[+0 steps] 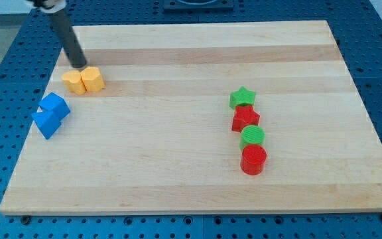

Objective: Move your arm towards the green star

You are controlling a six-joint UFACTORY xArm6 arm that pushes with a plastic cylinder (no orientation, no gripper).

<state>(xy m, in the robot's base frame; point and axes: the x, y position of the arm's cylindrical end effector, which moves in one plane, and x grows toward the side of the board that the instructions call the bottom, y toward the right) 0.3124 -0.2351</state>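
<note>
The green star (242,97) is seen right of the tabletop (178,166) centre, touching the red star (245,119) below it. My tip (79,66), gripperless, is placed by the yellow blocks (83,80); a long rightward sweep is judged needed.

**No readable markings**

No text, label, brand, number or sign can be read anywhere: the wooden board (191,119) shows only bare grain, and the coloured blocks on it carry no lettering.
</note>
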